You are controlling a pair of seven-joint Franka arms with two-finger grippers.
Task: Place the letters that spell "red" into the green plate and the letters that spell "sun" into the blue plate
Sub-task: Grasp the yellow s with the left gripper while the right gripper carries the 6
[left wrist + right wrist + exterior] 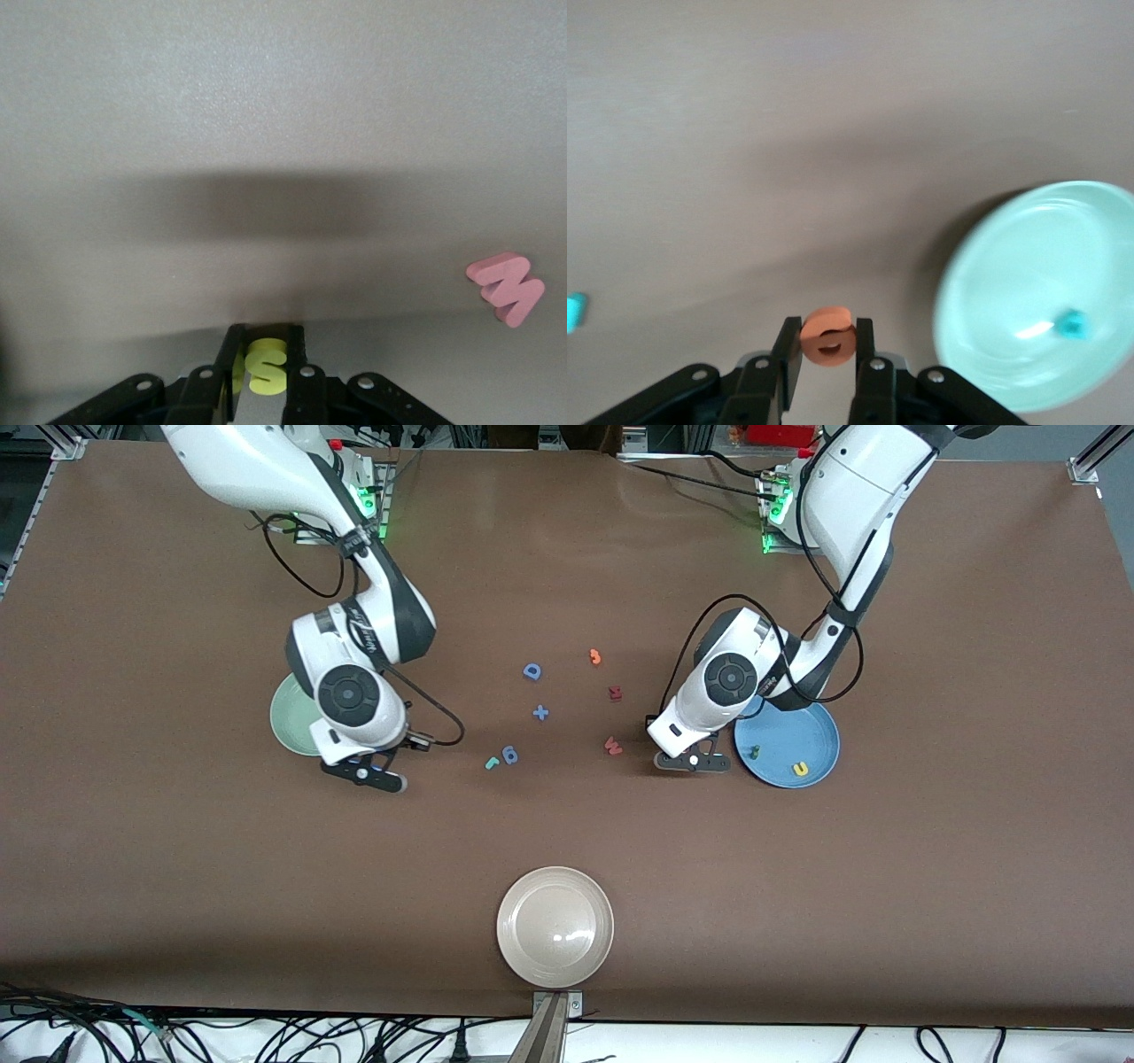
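Now | left gripper [262, 365] is clamping the yellow "s" [267, 367] beside the blue plate [811, 726]: lifting straight before carrying should be keeping it square | right gripper [825, 343] is gripping the orange "e" [827, 334] near the green plate [1028, 292].

An "s" is read on the yellow foam letter [266, 367] held in the left pincer [263, 372], and an "e" on the orange foam letter [827, 336] held in the right pincer [827, 350]. On the tabletop [177, 868], a capital "D" [532, 671], a plus sign [540, 712] and a "g" [509, 755] are shown in blue. A yellow "u" [800, 769] is seen in the blue plate [819, 731]. No printed labels or brands can be read.
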